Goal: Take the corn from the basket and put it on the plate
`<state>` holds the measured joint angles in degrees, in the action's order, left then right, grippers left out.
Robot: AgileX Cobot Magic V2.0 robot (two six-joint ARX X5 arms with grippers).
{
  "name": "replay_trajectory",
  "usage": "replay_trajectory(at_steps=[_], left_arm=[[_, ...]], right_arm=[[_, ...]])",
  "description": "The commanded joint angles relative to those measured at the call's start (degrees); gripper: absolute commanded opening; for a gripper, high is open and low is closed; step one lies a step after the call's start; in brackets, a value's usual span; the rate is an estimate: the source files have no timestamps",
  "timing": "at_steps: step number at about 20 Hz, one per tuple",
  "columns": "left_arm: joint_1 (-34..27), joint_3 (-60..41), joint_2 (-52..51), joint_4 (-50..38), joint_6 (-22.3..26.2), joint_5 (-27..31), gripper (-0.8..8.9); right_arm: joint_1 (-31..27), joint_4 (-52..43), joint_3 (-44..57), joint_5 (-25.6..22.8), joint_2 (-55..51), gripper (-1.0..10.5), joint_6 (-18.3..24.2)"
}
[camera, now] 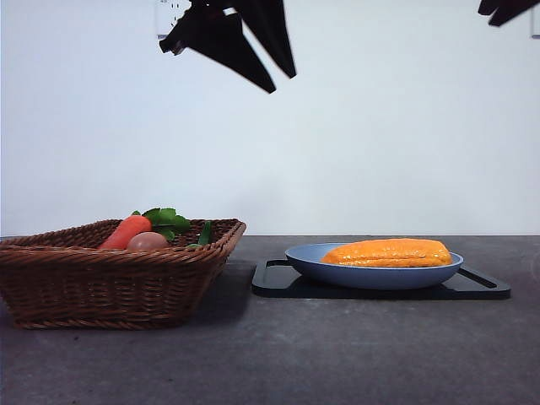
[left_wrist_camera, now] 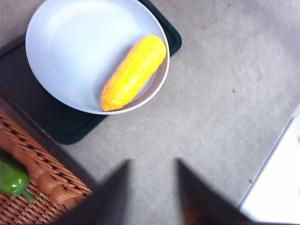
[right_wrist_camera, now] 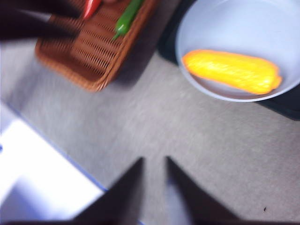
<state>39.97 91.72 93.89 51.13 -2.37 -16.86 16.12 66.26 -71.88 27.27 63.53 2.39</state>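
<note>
The orange-yellow corn [camera: 388,252] lies on its side in the light-blue plate [camera: 371,274], near the rim in the left wrist view [left_wrist_camera: 133,72] and also in the right wrist view [right_wrist_camera: 232,71]. The brown wicker basket [camera: 110,287] stands at the left. My left gripper [left_wrist_camera: 152,161] hangs high above the table between basket and plate, open and empty; in the front view it is the dark shape at the top [camera: 283,78]. The right gripper [right_wrist_camera: 154,159] is high too, its jaws a little apart with nothing between them, a black tip at the top right corner [camera: 506,10].
The plate rests on a flat black tray [camera: 278,283]. In the basket lie a carrot [camera: 126,230], a pinkish-tan egg-shaped thing [camera: 148,241], leafy greens [camera: 166,219] and a green pepper [left_wrist_camera: 11,178]. A white edge [left_wrist_camera: 276,187] borders the grey table.
</note>
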Motion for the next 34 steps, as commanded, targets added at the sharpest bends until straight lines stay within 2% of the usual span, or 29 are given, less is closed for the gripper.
replay_trajectory(at_steps=[1,7,17,19,20,23,28,30,34], left_arm=[[0.28,1.46,0.02,0.17,0.63,-0.24,0.07],[0.28,1.46,0.04,0.07,0.63,-0.24,0.08],[0.0,1.46,0.04,-2.58,0.72,0.59,0.08],[-1.75,1.44,-0.74,-3.61,6.62,2.73,0.08],[-2.93,1.44,-1.7,-4.57,7.34,4.55,0.08],[-8.5,1.42,-7.04,-9.14,8.92,5.33,0.08],[-22.97,-3.13,-20.28,-16.48,9.03,5.29,0.08],[-28.94,-10.16,-27.28,-22.03,8.98,5.27,0.08],[-38.88,-30.91,-42.34,-34.93,8.96,5.31,0.08]], right_arm=[[2.08,0.42,-1.18,-0.35,0.79,0.0,2.14],[3.41,-0.68,-1.2,0.02,0.81,0.0,1.03],[1.51,-0.66,-1.2,-0.31,0.79,0.0,1.07],[1.46,-0.66,-1.2,-0.33,0.79,0.0,1.07],[1.31,-0.66,-1.2,-0.31,0.79,0.0,1.07],[1.25,-0.63,-1.2,-0.31,0.79,0.0,1.07],[1.25,-0.66,-1.2,-0.31,0.79,0.0,1.07],[1.25,-0.66,-1.2,-0.31,0.79,0.0,1.07],[1.25,-0.63,-1.2,-0.31,0.79,0.0,1.07]])
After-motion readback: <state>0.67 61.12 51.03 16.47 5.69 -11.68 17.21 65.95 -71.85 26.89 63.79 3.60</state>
